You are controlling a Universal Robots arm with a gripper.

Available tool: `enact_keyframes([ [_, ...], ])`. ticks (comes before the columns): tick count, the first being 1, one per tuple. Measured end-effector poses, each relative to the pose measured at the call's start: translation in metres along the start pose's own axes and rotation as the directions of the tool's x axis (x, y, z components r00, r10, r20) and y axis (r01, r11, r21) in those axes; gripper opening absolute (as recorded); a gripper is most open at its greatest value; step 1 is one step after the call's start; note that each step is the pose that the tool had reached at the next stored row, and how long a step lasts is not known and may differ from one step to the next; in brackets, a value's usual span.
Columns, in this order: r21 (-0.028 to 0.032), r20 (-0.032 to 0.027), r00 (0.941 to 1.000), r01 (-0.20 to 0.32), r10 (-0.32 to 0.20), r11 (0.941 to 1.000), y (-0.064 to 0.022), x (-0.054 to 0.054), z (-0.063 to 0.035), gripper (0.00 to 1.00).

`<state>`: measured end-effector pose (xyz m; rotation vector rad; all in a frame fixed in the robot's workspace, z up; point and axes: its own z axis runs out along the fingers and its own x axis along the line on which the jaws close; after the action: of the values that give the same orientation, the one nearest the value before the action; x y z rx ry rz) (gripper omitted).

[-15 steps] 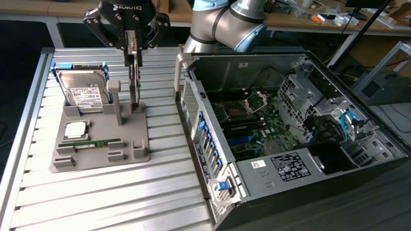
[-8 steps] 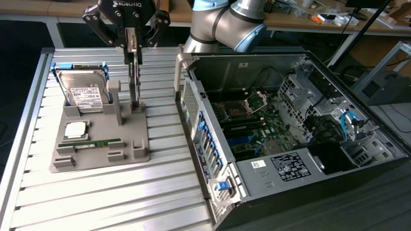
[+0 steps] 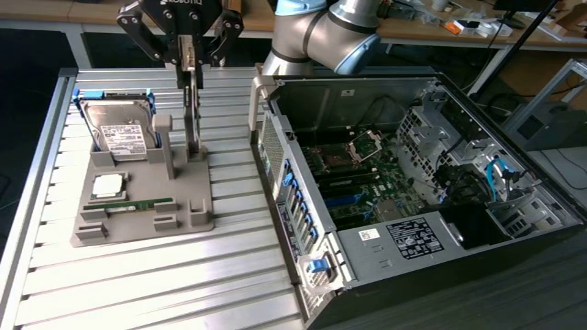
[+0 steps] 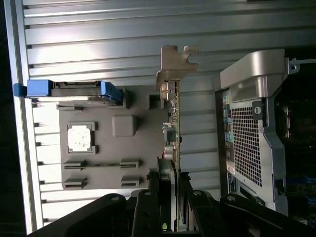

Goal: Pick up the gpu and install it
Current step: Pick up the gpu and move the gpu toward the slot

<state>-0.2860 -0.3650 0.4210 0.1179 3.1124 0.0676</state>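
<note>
- Fingers [image 3: 172,51] of the gripper [image 3: 190,59] are clamped on the top edge of the gpu [image 3: 192,110], one on each side of it, in the upper left of the exterior frame.
- From there the gpu hangs upright and edge-on as a thin dark strip, running straight down to the grey holder tray [image 3: 188,213].
- Its lower end sits at the tray's rear slot; whether it still rests in the slot or has cleared it cannot be told.
- In the wrist view the gripper [image 4: 174,197] pinches the same card [image 4: 174,118], whose silver bracket [image 4: 176,59] is at the end farthest from the fingers.
- Just beside the gpu, toward the exterior view's left, a hard drive [image 3: 124,134] with a white label leans in a blue-edged cradle.
- Lower on the tray lie a square processor chip [image 3: 108,184] and a narrow green memory stick [image 3: 128,204].
- The tray rests on a slatted metal table [image 3: 137,289].
- An open computer case [image 3: 275,158] fills the right half of the frame, lying on its side with the motherboard [image 3: 367,185] exposed, well apart from the gpu.
</note>
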Motion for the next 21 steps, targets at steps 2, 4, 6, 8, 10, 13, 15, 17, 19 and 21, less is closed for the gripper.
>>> enact_keyframes([
  [2,0.0001,0.0000,1.0000,0.000,0.000,1.0000,0.0001,0.000,-0.0014,0.27],
  [4,0.0001,-0.0001,1.0000,0.000,0.000,1.0000,0.0001,0.000,-0.0031,0.27],
  [6,0.0001,0.0000,1.0000,0.000,0.000,1.0000,0.0002,0.000,-0.0047,0.27],
  [8,0.0001,-0.0001,1.0000,0.000,0.000,1.0000,0.0003,0.000,-0.0060,0.27],
  [10,0.0000,0.0000,1.0000,0.000,0.000,1.0000,0.0004,0.000,-0.0076,0.27],
  [13,0.0000,0.0000,1.0000,0.000,0.000,1.0000,0.0004,0.000,-0.0095,0.27],
  [15,0.0001,-0.0001,1.0000,0.000,0.000,1.0000,0.0005,0.000,-0.0109,0.27],
  [17,0.0000,0.0000,1.0000,0.000,0.000,1.0000,0.0006,0.000,-0.0124,0.27],
  [19,0.0001,-0.0001,1.0000,0.000,0.000,1.0000,0.0006,0.000,-0.0138,0.27],
  [21,0.0001,-0.0001,1.0000,0.000,0.000,1.0000,0.0007,0.000,-0.0152,0.27],
])
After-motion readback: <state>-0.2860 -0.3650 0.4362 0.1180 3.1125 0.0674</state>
